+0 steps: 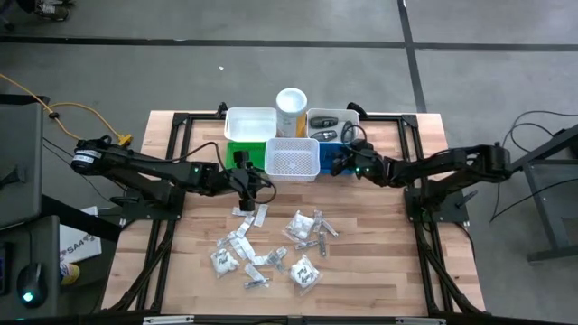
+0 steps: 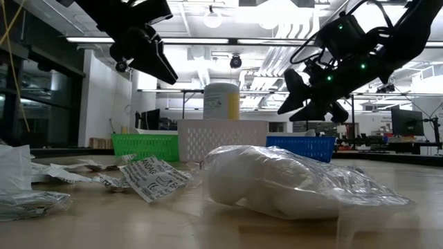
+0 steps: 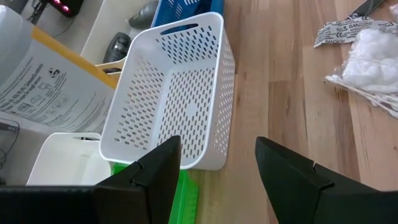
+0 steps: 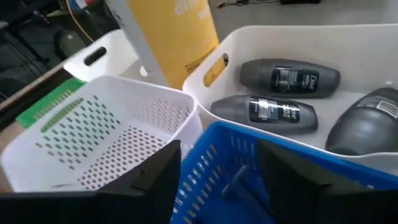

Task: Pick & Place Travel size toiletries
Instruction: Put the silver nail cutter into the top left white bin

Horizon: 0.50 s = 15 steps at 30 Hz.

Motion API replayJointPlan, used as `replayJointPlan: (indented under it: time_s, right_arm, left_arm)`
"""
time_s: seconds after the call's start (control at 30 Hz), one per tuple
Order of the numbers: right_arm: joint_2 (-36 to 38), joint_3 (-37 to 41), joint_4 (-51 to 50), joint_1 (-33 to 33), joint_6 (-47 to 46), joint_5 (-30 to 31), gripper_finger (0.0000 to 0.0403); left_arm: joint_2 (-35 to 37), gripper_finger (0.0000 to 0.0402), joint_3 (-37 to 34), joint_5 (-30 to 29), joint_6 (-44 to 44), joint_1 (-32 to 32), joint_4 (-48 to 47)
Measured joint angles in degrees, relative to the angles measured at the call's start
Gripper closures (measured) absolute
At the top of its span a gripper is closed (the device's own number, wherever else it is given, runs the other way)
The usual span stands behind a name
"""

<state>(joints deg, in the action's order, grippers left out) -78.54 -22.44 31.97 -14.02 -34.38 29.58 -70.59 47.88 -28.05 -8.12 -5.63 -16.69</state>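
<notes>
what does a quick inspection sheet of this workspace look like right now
surface: wooden table, dark frame.
job's things: toiletry packets scattered on the near half; dark grey Dove bottles in the white bin; thin dark item in the blue basket.
clutter: white mesh basket, green basket, white-and-yellow cylinder.
grippers: left gripper open, empty, beside the baskets; right gripper open over the blue basket.
cables: yellow cable left of the table.
surroundings: grey floor; no people seen.

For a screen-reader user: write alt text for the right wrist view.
The right end effector, fingers apart and empty, hangs over a blue basket. Beside it sit a white perforated basket and a white bin holding dark grey oval bottles, with a yellow cylinder behind.
</notes>
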Motion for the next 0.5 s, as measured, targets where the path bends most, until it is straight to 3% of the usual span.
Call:
replayJointPlan:
  time_s: [0.5]
  right_arm:
    - [5.3,0.0,-2.5,1.4,4.9,-8.7,0.0212]
  left_arm:
    - [0.4,0.0197,0.0,0.0,0.9,0.0,-2.8]
